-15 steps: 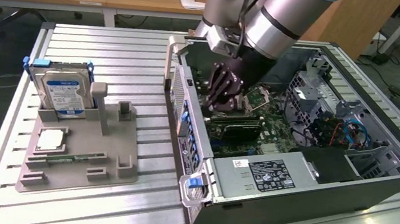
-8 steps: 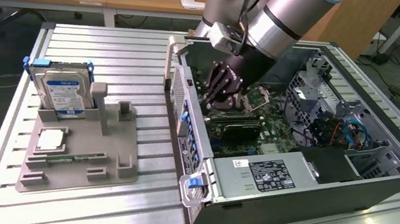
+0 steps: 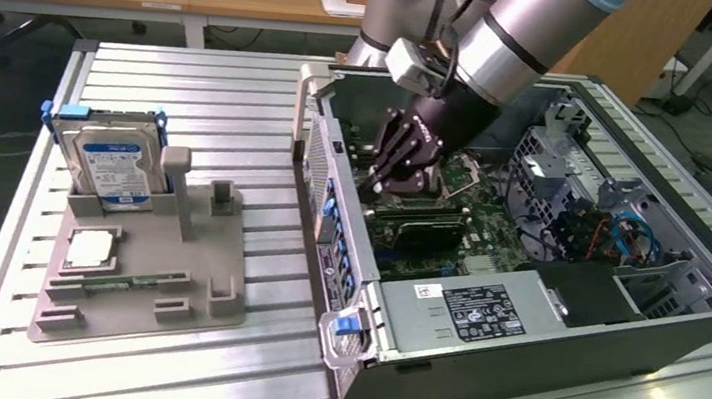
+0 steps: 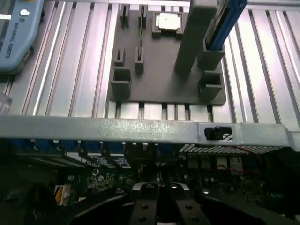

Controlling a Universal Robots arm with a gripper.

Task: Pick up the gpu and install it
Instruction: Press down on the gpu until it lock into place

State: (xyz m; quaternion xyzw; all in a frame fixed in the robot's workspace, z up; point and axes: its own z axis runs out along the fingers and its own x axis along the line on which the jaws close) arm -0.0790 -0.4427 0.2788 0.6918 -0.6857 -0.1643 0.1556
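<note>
Black and thin, the gpu (image 3: 410, 218) is lying directly under our gripper (image 3: 401, 187), inside the open computer case (image 3: 558, 313), its long axis running along the motherboard (image 3: 486, 240) away from the case's rear wall; we are reaching down into the case, our fingers (image 4: 146, 201) appearing drawn close together over the card, though we cannot tell whether they are clamping it

Black gripper (image 3: 401, 180), grey fixture tray (image 3: 132, 280), blue-and-white labelled hard drive (image 3: 111, 164), green motherboard (image 3: 486, 240)

The gripper (image 3: 400, 196) hides the gpu (image 3: 417, 229) partly inside the computer case (image 3: 554, 353).
</note>
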